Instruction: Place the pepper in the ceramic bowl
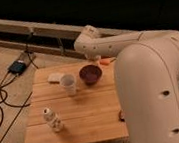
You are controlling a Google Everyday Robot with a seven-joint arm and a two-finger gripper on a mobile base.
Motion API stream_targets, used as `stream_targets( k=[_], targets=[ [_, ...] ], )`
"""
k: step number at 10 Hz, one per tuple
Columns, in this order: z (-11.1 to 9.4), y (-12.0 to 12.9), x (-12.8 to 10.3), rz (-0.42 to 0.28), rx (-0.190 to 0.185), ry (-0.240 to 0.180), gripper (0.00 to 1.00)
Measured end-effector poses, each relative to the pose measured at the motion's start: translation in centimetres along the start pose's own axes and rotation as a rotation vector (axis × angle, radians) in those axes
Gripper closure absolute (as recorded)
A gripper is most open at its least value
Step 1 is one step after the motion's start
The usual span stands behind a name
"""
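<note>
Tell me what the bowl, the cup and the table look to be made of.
Ceramic bowl: dark maroon, glossy sheen, likely glazed ceramic. Cup: whitish, translucent-looking, probably plastic. Table: pale boards with grain lines, apparently wood or bamboo. The end effector is hidden behind the arm at the table's far edge, holding the orange pepper.

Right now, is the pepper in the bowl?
No. The pepper is held above the table, beside the empty ceramic bowl. The claw is hidden behind the arm.
</note>
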Motion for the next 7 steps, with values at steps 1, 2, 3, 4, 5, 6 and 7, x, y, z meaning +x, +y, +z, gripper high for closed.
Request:
stream_targets(
  k=[1,2,3,4,5,6,7],
  targets=[
    [0.7,0.0,-0.6,-0.014,-0.008,-0.004,1.00],
    [1.6,0.1,-1.3,-0.031,-0.020,-0.009,1.00],
    [2.0,0.2,-1.7,-0.040,-0.025,-0.012,1.00],
    [2.6,0.3,-2.4,-0.056,-0.035,-0.018,1.00],
    [3.2,0.5,-3.0,-0.069,-0.045,-0.020,1.00],
    [3.7,0.7,-3.5,-0.083,-0.054,-0.020,1.00],
    [4.3,0.9,-3.9,-0.096,-0.066,-0.016,1.00]
  ],
)
